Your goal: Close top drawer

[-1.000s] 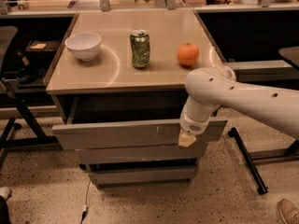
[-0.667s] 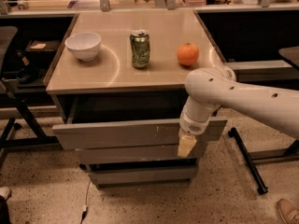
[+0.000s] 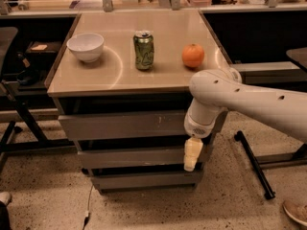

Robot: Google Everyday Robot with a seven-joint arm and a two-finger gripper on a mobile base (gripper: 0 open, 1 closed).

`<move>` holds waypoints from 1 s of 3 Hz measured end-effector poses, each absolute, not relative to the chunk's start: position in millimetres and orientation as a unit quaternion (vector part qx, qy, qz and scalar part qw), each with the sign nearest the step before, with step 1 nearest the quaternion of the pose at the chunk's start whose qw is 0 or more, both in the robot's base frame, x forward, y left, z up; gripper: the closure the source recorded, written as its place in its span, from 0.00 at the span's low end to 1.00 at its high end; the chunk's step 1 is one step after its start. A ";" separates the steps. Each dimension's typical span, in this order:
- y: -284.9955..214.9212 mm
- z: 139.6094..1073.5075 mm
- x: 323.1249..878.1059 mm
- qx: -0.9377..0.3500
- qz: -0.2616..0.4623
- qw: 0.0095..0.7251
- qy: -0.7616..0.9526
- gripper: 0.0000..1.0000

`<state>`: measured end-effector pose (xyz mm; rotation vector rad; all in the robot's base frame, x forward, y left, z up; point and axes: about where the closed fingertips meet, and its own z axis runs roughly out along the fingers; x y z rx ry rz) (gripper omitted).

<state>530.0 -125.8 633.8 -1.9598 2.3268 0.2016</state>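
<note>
The top drawer (image 3: 124, 125) is a wide grey front panel with small white scratches right of centre. It sits just under the cabinet top, nearly in line with the two drawer fronts below, with a dark gap above it. My gripper (image 3: 190, 165) hangs pointing down from the white arm (image 3: 249, 102). It is at the right end of the cabinet, in front of the second drawer front (image 3: 129, 156) and below the top drawer's lower edge. It holds nothing that I can see.
On the cabinet top (image 3: 158, 28) stand a white bowl (image 3: 85, 47), a green can (image 3: 144, 50) and an orange (image 3: 193, 55). A third drawer front (image 3: 144, 178) is lowest. Black frame legs stand at the right (image 3: 254, 162) and left (image 3: 19, 114).
The top drawer front stood out towards me with its inside showing. It now sits back, close under the cabinet top. My gripper was at the drawer's front and is now below it.
</note>
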 end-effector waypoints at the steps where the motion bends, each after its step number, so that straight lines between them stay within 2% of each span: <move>1: -127.8 635.4 528.4 -0.639 0.067 0.045 0.765 0.00; 2: -164.7 661.8 490.1 -0.588 0.057 0.037 0.806 0.00; 3: -236.7 700.2 395.8 -0.474 0.027 -0.004 0.880 0.00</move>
